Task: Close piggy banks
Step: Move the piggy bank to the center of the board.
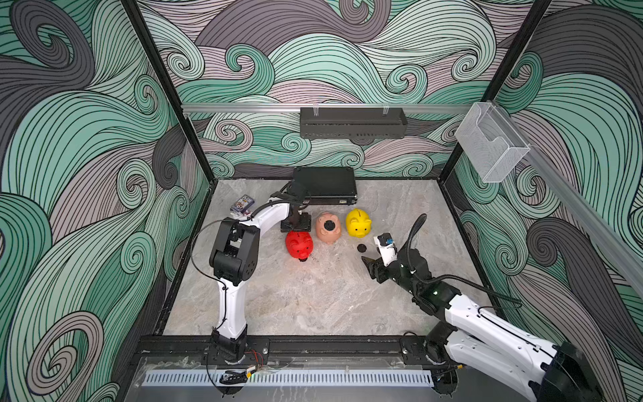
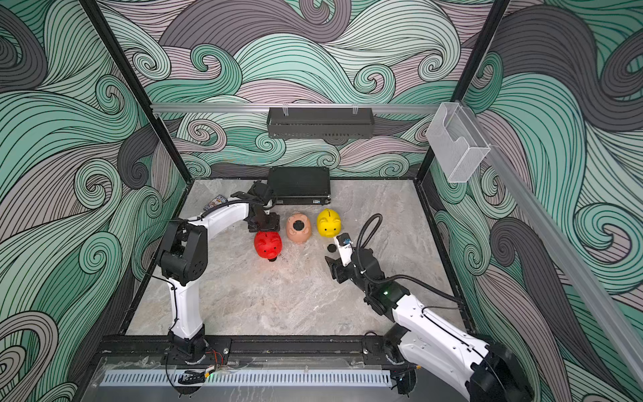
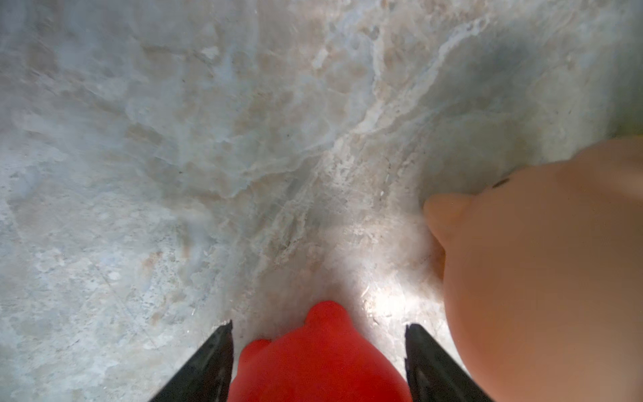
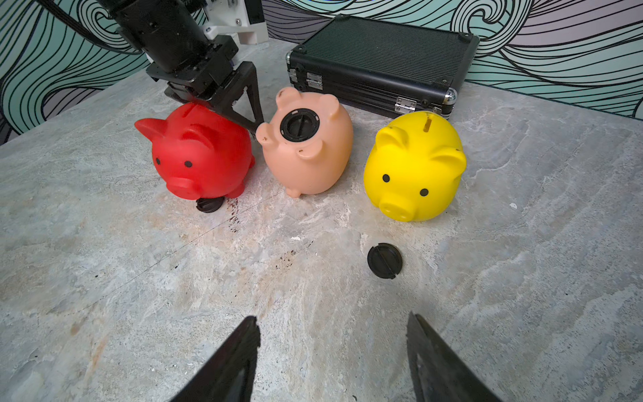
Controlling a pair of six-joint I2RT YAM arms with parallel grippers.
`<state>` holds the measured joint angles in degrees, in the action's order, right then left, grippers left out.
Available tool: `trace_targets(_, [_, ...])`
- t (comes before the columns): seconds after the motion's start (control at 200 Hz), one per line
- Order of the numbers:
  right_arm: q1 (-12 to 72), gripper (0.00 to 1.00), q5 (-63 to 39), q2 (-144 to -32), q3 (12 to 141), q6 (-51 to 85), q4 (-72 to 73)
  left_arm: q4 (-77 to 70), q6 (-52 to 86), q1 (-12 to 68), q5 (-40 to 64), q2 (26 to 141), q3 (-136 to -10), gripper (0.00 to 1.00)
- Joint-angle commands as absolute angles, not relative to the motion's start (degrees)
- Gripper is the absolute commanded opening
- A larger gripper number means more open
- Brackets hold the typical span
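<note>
Left gripper [image 3: 318,329]: astride glossy red plastic pig [image 4: 201,153], grip unclear
Right gripper [image 4: 334,318]: jaws apart, empty
Crowding: upturned peach-pink plastic pig [image 4: 309,156], just right

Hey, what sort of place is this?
Probably a robot test cell: a left arm and right arm mounted at a framed tabletop, printed swirl walls, and a red pig, pink pig and yellow pig as props.

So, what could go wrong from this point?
The left claw straddles the red pig with one finger beside the peach pig; it might knock that pig aside. A black plug lies under the red pig's snout, so moving the pig may push it away.
</note>
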<state>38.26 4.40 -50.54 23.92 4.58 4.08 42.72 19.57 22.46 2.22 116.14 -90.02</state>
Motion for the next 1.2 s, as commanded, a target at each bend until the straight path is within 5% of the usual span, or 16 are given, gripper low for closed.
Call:
trace_targets(0.0, [37.97, 0.68, 3.87, -50.59, 24.82, 4.84, 5.34, 45.98, 16.69, 23.20, 5.05, 114.20, -89.40, 0.73])
trace_targets(0.705, [37.97, 0.68, 4.13, -50.19, 25.17, 4.85, 4.57, 48.49, 11.25, 23.59, 8.96, 110.82, -87.66, 0.73])
trace_targets(1.196, [38.01, 0.69, 3.60, -51.11, 25.54, 5.01, 4.57, 42.53, 16.63, 23.62, 6.96, 103.33, -86.23, 0.83])
